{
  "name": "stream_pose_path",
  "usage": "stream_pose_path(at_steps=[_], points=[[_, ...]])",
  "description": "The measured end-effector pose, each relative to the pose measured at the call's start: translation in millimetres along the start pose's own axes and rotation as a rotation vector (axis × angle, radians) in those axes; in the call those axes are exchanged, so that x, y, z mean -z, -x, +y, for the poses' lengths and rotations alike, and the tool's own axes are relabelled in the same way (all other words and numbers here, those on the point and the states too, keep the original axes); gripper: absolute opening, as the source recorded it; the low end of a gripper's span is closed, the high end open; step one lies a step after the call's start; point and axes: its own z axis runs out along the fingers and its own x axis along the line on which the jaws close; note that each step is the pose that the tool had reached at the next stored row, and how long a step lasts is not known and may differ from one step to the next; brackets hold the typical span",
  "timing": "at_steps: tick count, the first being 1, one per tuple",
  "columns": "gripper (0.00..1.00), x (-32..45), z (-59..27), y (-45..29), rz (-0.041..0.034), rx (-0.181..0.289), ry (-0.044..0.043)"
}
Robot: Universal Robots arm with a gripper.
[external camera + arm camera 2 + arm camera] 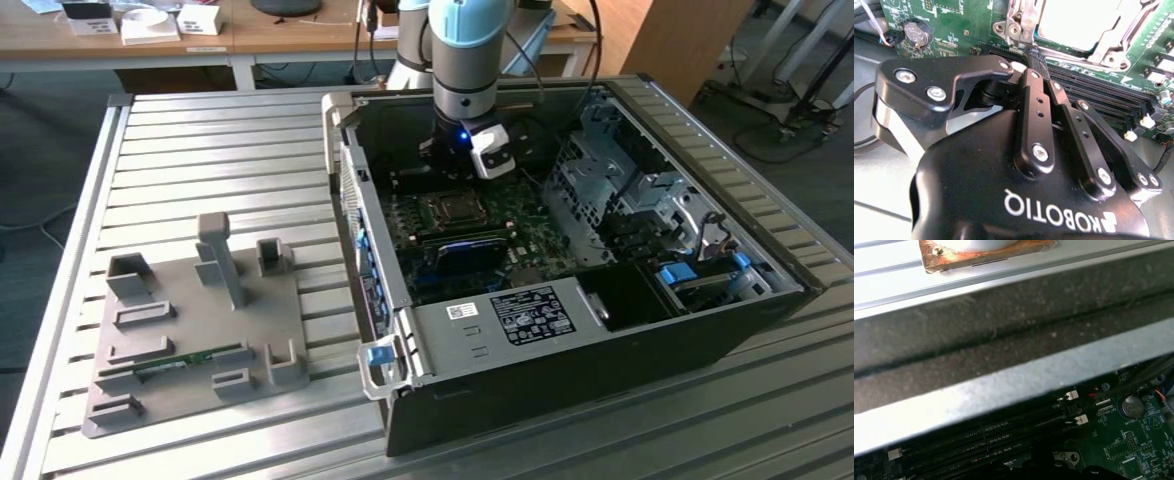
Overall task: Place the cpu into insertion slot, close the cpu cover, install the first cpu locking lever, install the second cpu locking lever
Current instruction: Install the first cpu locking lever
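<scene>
In the exterior view I am reaching down into the open computer case [561, 300], which is lying on its side on a slatted metal table [200, 150]. My gripper [451, 170] is hanging over the green board, just above the far edge of the insertion slot [449, 211], a square socket with a metal rim. A small white box with a blue light is riding on my wrist. On the exterior view's left, a grey fixture plate [187, 320] with upright posts is sitting on the table, well apart from the case. A wooden desk [267, 35] is standing behind.

In the second wrist view I am looking past my own black linkages at my fingers [1036, 60], which are pressed together at the tips with nothing between them. They are ending over the long black memory slots [1104, 100], just beside the socket. The cpu [1076, 22] is lying in the socket, its pale top showing bright, and the cpu cover [1114, 47] is framing it with silvery metal. A round coin battery [918, 34] is sitting on the board off to one side.

In the first wrist view I am seeing the grey case wall [1004, 385] crossing the frame, the memory slots [989, 432] below it, and the coin battery [1131, 406] again on the green board.
</scene>
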Motion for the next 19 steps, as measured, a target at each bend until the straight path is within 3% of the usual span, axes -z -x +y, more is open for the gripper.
stream_pose_path(at_steps=[19], points=[[0.11, 1.8, 1.5, -1.2, -0.0024, -0.017, 0.0029]])
